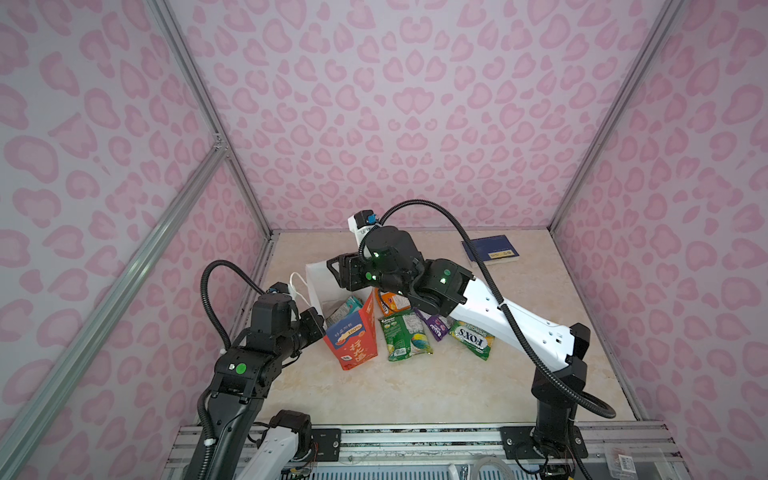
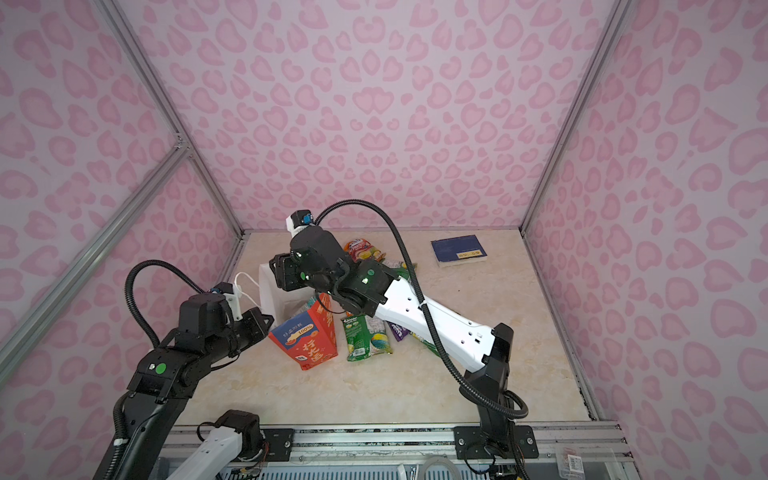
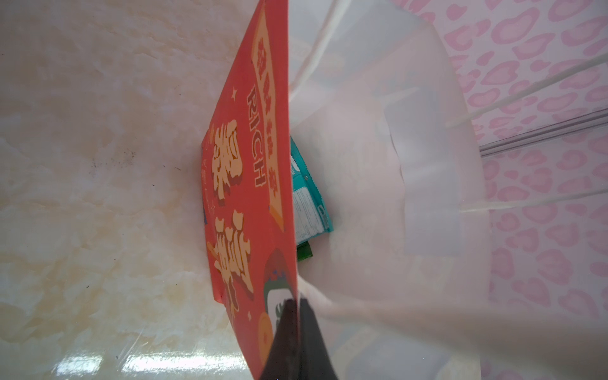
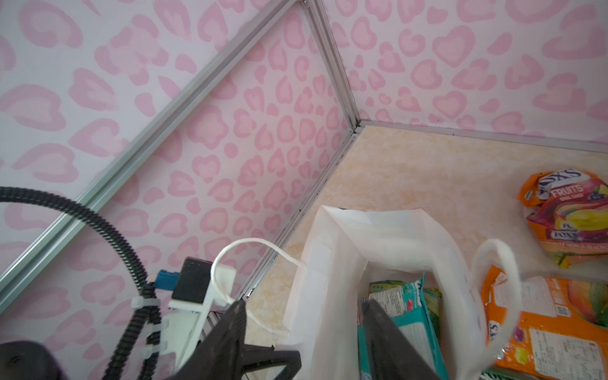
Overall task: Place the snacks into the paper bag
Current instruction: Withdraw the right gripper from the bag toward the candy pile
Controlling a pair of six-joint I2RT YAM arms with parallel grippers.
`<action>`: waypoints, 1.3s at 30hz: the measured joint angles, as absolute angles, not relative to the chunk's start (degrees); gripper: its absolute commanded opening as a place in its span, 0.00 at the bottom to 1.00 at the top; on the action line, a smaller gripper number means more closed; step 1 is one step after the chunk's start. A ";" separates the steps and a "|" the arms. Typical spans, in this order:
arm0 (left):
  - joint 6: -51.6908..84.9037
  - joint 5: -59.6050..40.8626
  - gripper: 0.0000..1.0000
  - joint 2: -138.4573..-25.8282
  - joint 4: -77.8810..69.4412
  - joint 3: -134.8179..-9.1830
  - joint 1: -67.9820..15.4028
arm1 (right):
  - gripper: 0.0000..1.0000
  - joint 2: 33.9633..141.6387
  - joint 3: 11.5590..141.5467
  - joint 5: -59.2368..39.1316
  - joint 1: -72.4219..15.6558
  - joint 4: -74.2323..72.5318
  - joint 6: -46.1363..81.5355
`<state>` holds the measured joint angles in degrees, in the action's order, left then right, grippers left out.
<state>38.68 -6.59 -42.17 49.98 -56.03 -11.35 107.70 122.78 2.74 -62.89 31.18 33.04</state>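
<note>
Tabletop (image 1: 415,395) of pale marbled stone, closed in by pink heart-print panels (image 1: 415,104). Paper bag (image 1: 353,338) upright left of centre in both top views, red front with blue band toward the camera, mouth open, white inside. Dark blue book (image 1: 490,249) flat at the far right, well apart from everything else.

Snacks split between bag and table. Inside the bag: teal packet (image 4: 408,316) leaning on a wall, with a bright green packet (image 3: 304,253) peeking out next to it in the left wrist view. Outside, just right of the bag: large green packet (image 1: 405,336) flat on the table, then purple packet (image 1: 436,326) partly under the right arm, then yellow-green FOX'S packet (image 1: 471,338). Orange packet (image 1: 390,301) just beside the bag's right wall. Red-orange packet (image 2: 361,247) farther back.

Left gripper (image 3: 294,304) clenched on the bag's red wall at the rim, paper pinched from both sides. Right gripper (image 4: 306,309) over the bag's mouth, released, jaws spread wide and grasping nothing: both fingers above the bag, neither inside it.

White cord handle (image 4: 230,263) looped off the bag toward the left arm's camera mount; second handle (image 4: 493,296) arched on the opposite side.
</note>
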 measured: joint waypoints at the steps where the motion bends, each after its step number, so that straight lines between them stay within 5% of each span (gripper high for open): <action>1: 38.61 -6.59 0.03 -42.26 49.95 -56.03 -11.35 | 0.71 106.80 122.78 2.59 -62.89 31.18 32.25; 9: 37.30 -6.35 0.03 -43.59 49.56 -56.23 -11.35 | 0.84 95.88 114.52 2.00 -62.52 31.05 25.85; 21: 33.10 -4.08 0.03 -45.58 51.35 -57.89 -11.35 | 0.93 72.36 85.71 5.10 -52.66 29.98 23.97; 29: 31.57 -4.08 0.03 -46.48 51.77 -58.30 -11.35 | 0.98 57.76 61.87 1.61 -33.54 28.38 28.27; 39: 31.38 -3.70 0.03 -47.55 51.75 -58.33 -11.35 | 0.98 55.37 36.34 -18.28 -8.69 17.26 36.23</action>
<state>31.38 -3.70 -47.55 51.75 -58.33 -11.35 55.37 36.34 -18.28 -8.69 17.26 36.23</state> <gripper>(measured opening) 0.059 0.979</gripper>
